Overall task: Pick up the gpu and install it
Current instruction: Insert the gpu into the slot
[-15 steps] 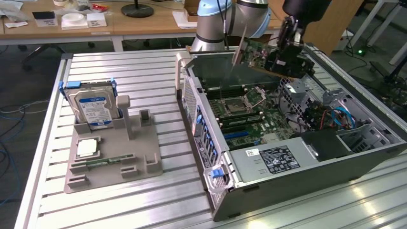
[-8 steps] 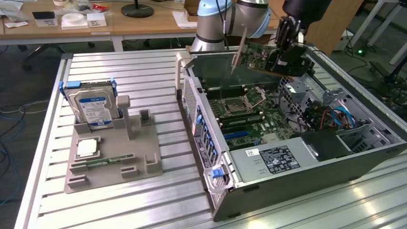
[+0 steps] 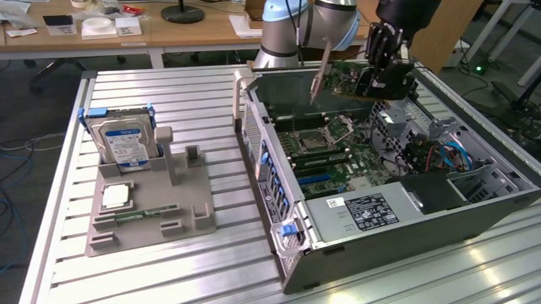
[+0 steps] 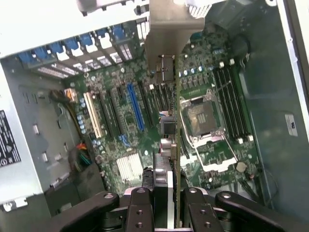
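In the upper right of the exterior view, the black two-fingered claw [image 3: 382, 81] is seen closed to a narrow gap on the gpu [image 3: 345, 77], a thin card with a brownish-green board and a silver metal bracket [image 3: 322, 66] at one end. The card is held in the air above the open grey computer case [image 3: 406, 234], over the far part of the green motherboard [image 3: 338, 158], apart from it, with the bracket end pointing left.

In the wrist view the gpu [image 4: 176, 145] is presented edge-on, pinched between the black fingers [image 4: 140, 212] of the claw [image 4: 164, 208] (the pinch itself is plainer here). The long blue expansion slot [image 4: 135, 106] is shown to one side of the card's edge and the square silver processor socket [image 4: 203, 118] to the other.

At centre left of the exterior view, a silver hard drive with a blue-white label [image 3: 127, 145] is stood upright in a grey plastic fixture [image 3: 182, 190] on the slatted aluminium table [image 3: 169, 88]. A slim green memory stick [image 3: 148, 213] is laid flat in the fixture.
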`<state>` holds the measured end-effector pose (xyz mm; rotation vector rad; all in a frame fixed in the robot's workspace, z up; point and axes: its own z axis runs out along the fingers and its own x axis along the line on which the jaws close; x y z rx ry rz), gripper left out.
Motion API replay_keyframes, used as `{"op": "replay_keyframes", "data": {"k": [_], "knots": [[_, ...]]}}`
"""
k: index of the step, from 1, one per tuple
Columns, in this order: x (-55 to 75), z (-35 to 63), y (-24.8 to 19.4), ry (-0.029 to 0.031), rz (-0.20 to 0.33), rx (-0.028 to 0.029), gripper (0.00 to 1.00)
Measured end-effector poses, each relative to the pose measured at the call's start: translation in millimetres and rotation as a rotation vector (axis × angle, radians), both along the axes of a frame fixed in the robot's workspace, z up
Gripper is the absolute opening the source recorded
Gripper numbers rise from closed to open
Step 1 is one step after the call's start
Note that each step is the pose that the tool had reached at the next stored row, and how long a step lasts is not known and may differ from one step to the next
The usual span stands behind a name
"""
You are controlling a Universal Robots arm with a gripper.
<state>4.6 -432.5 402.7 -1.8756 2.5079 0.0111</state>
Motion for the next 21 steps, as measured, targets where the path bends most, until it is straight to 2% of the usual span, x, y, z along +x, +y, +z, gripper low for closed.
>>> {"op": "replay_keyframes", "data": {"k": [1,2,5,11,14,17,21], "knots": [[0.0,-0.6,0.0,-0.006,0.004,-0.0001,0.28],[0.1,-1.3,0.0,-0.0073,0.013,-0.0001,0.28],[0.0,-3.4,0.0,-0.008,0.048,0.0037,0.28],[0.0,-7.2,0.0,-0.0128,0.141,0.0042,0.28],[-0.1,-8.4,-0.1,-0.0181,0.158,0.0004,0.28],[0.0,-10.0,-0.1,-0.0215,0.167,-0.0076,0.28],[-0.1,-10.2,-0.2,-0.0215,0.176,-0.0082,0.28]]}}
